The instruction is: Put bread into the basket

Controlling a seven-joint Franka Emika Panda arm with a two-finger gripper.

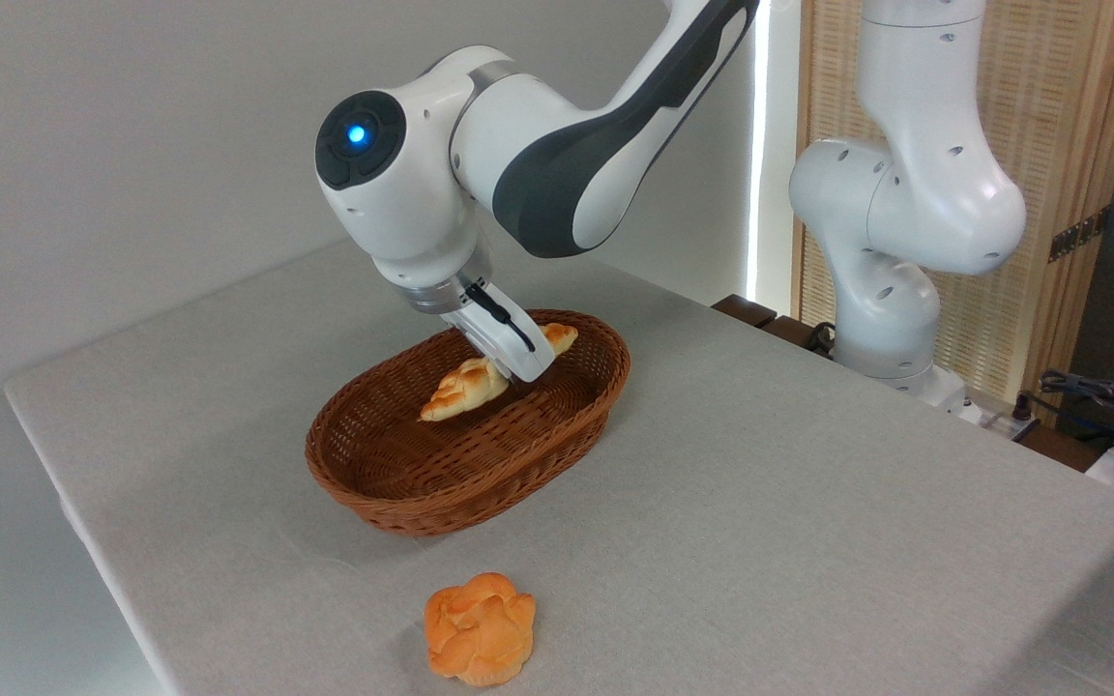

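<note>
The bread (460, 389), a pale braided loaf with toasted patches, is inside the oval brown wicker basket (402, 503) at the table's middle. It lies along the basket's length, its near pointed end low over the basket floor and its far end (560, 337) up by the far rim. My gripper (511, 372) reaches down into the basket from the upper left and straddles the loaf's middle, shut on it. The white hand hides the fingertips and the loaf's middle part. I cannot tell whether the loaf touches the basket floor.
A small round orange knotted bun (480, 628) lies on the grey tablecloth near the front edge, in front of the basket. The arm's white base (895, 290) stands at the back right, with cables (1099, 396) beyond the table's right edge.
</note>
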